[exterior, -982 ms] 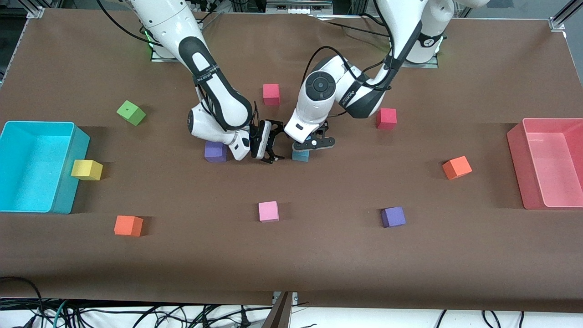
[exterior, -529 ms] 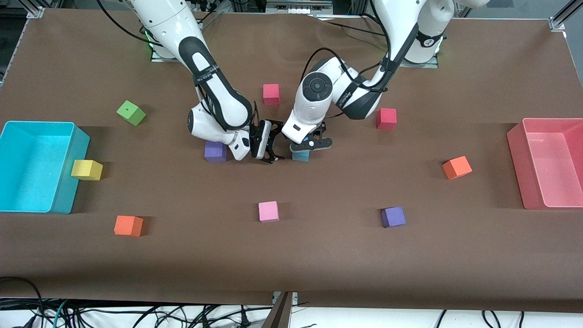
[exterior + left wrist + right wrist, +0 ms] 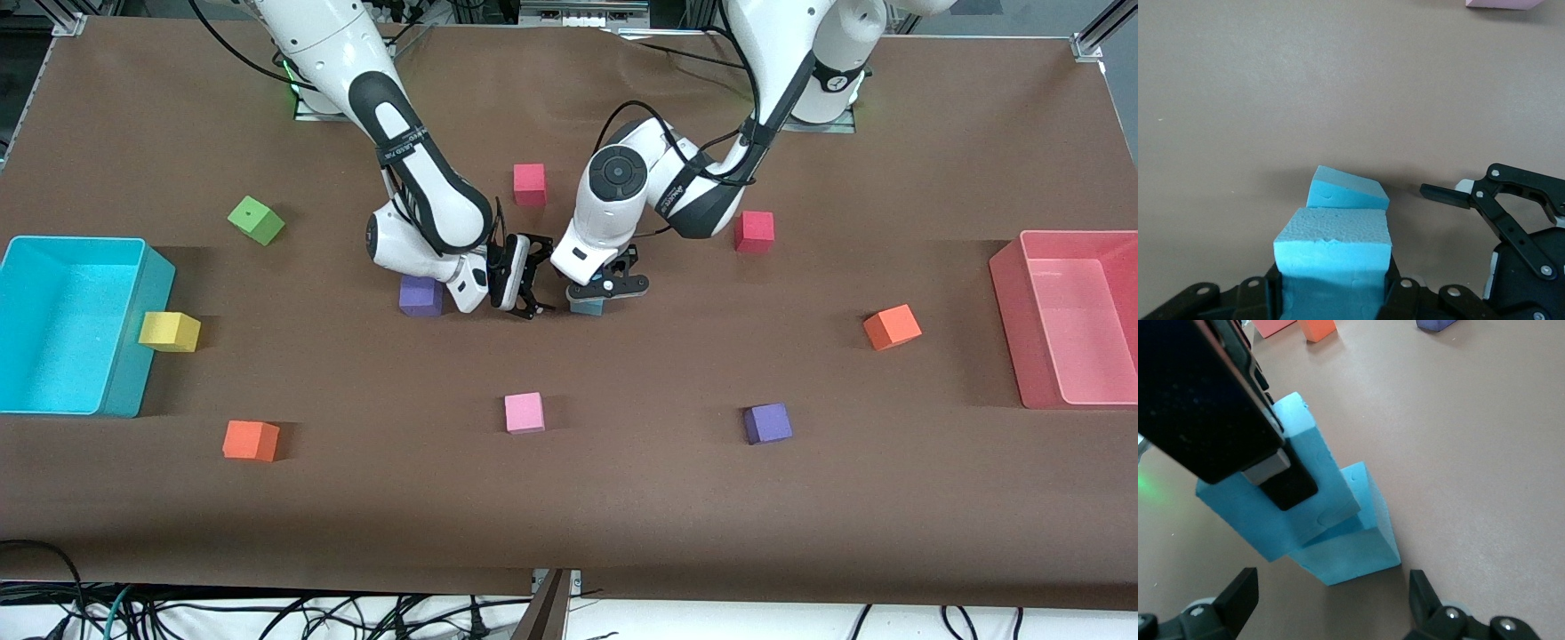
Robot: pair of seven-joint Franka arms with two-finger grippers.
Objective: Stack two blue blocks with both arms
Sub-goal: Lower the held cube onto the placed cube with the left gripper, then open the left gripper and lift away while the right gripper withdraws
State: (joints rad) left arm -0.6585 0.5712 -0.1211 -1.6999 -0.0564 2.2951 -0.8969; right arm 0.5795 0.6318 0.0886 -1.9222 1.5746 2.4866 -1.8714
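- My table [image 3: 622, 498] wears a brown cover, with aluminium framing at the corners and loose cables along the edge nearest the front camera.
- I count two blue blocks, two red cubes, two orange, two purple, one pink, one green, one yellow, plus a turquoise bin [image 3: 124, 391] and a pink bin [image 3: 1009, 329].
- My left gripper [image 3: 607, 286] pinches the upper blue block [image 3: 1335, 257], set askew on the lower blue block [image 3: 1361, 547].
- My right gripper [image 3: 532, 280] hangs spread just beside that pair, toward the right arm's end, a purple cube [image 3: 420, 296] beside it.
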